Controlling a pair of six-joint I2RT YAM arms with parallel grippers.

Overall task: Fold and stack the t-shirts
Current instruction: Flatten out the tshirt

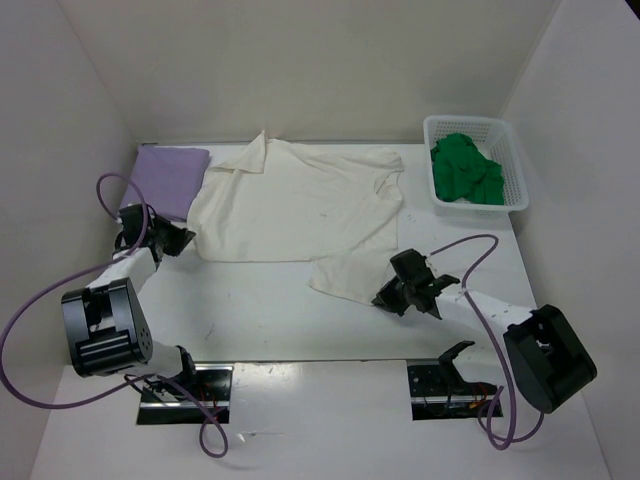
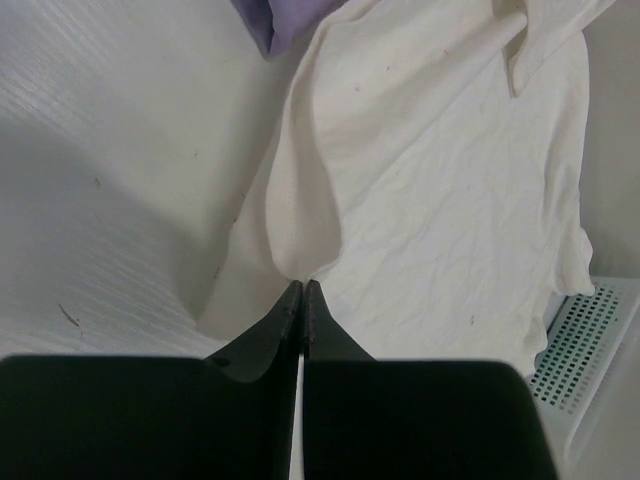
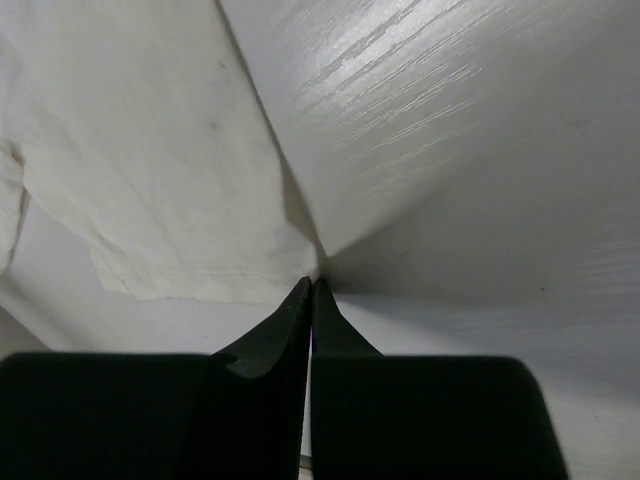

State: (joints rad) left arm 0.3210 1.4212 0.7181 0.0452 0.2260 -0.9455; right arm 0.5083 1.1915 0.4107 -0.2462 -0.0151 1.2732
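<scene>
We start at the far left, where the lavender t-shirt (image 1: 170, 178) lies as a folded block in the back corner of the table (image 1: 260, 310). Its right edge meets the cream t-shirt (image 1: 300, 205).

Just in front of it is the left gripper (image 1: 180, 238). Its wrist view shows the 2 fingers pressed tight together with the cream cloth (image 2: 440, 200) caught at the tips (image 2: 302, 293). A raised fold runs from the pinch up toward the purple corner (image 2: 285, 20). That one is clamped on the cream shirt's left edge.

The cream shirt takes up the middle of the table, spread wide and wrinkled. Its collar end is at the far left and 1 flap trails toward the near right.

At that flap we find the right gripper (image 1: 392, 295). Seen from its own wrist, the fingers are closed with almost no gap (image 3: 310, 292). The corner of the cream fabric (image 3: 150, 150) is drawn to a point between them, with the hem lying to the left on the table. So this side is gripping the same shirt.

At the far right, the green t-shirt (image 1: 465, 170) sits crumpled inside the white lattice basket (image 1: 470, 120) in the back corner, well apart from both grippers. A bit of the basket's wall (image 2: 585, 350) also shows in the left wrist view.
</scene>
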